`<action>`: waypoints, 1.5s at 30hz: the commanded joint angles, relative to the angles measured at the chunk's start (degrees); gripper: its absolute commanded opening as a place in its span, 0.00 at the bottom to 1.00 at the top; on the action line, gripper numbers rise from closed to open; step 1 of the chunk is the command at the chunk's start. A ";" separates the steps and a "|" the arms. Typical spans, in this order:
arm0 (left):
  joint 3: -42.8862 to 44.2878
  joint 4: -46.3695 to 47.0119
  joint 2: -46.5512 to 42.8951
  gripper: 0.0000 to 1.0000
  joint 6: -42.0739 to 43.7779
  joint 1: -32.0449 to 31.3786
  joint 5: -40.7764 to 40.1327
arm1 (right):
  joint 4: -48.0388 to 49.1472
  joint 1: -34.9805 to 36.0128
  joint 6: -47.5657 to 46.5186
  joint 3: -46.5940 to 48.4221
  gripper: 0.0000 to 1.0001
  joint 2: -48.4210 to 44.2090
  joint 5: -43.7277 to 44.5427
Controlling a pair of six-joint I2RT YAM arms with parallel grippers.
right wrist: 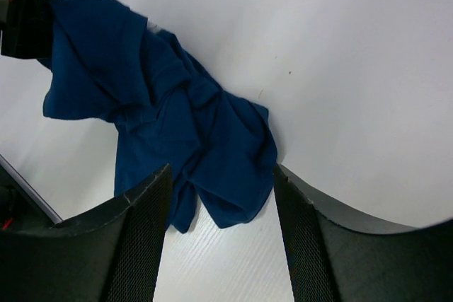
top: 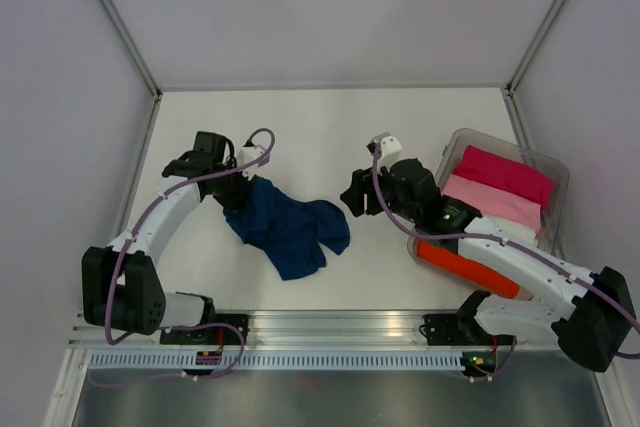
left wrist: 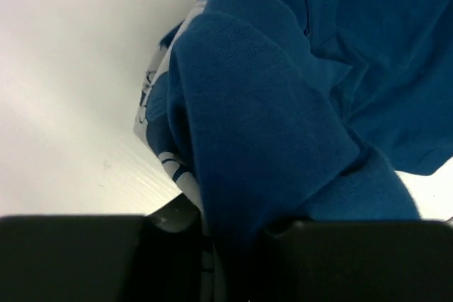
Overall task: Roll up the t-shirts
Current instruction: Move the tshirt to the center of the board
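Your left gripper (top: 238,187) pinches the crumpled navy t-shirt (top: 290,232); right gripper (top: 356,194) gapes empty beside it, nothing rolled yet.

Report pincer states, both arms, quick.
Left pincer: shut on the crumpled navy blue cloth t-shirt.
Right pincer: open, holding nothing.

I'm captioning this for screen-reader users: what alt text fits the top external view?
The left gripper grips one end of a crumpled navy blue t-shirt on the white table, with the right gripper just right of it. At the far right, a clear bin holds a folded magenta shirt, a pink shirt and an orange shirt.
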 commanded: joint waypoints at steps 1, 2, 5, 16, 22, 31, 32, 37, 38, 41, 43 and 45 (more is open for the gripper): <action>-2.14 5.73 0.74 0.27 -2.05 3.17 -1.61 | 2.23 4.31 0.40 1.06 0.65 5.11 3.39; -2.40 6.08 0.66 0.31 -2.40 4.06 -1.78 | 2.23 5.37 0.14 1.23 0.65 6.35 5.14; -3.72 6.88 -0.48 0.52 -3.01 7.83 -2.57 | 2.05 9.76 -1.00 2.81 0.67 11.54 7.17; -11.98 7.49 -9.79 0.97 -2.31 12.59 -7.06 | 7.94 15.66 -0.56 6.68 0.68 26.66 5.77; -14.53 7.05 -11.03 0.97 -1.53 12.59 -4.60 | 7.85 15.66 0.05 11.87 0.61 32.99 5.51; -17.87 11.09 -10.42 0.97 -1.69 8.82 1.38 | 16.28 15.66 8.21 10.55 0.53 32.03 3.22; -17.70 11.62 -9.89 0.96 -1.87 7.77 1.38 | 18.03 15.66 9.36 10.12 0.51 32.20 2.27; -16.65 13.38 -7.87 0.34 -4.33 7.32 -0.38 | 25.77 15.92 20.59 8.88 0.47 33.87 -0.56; -16.38 13.38 -8.04 0.16 -4.77 7.32 -0.90 | 27.44 16.27 21.75 8.97 0.46 34.31 -0.56; -15.85 13.47 -11.37 0.02 -5.91 7.32 1.01 | 28.85 17.68 23.95 11.24 0.46 37.11 0.58; -15.07 13.12 -13.57 0.02 -5.83 7.23 2.34 | 31.22 18.38 24.31 11.87 0.48 37.74 1.29; -13.93 11.72 -16.82 0.02 -5.65 6.79 4.97 | 32.37 18.56 25.10 12.22 0.52 37.92 1.81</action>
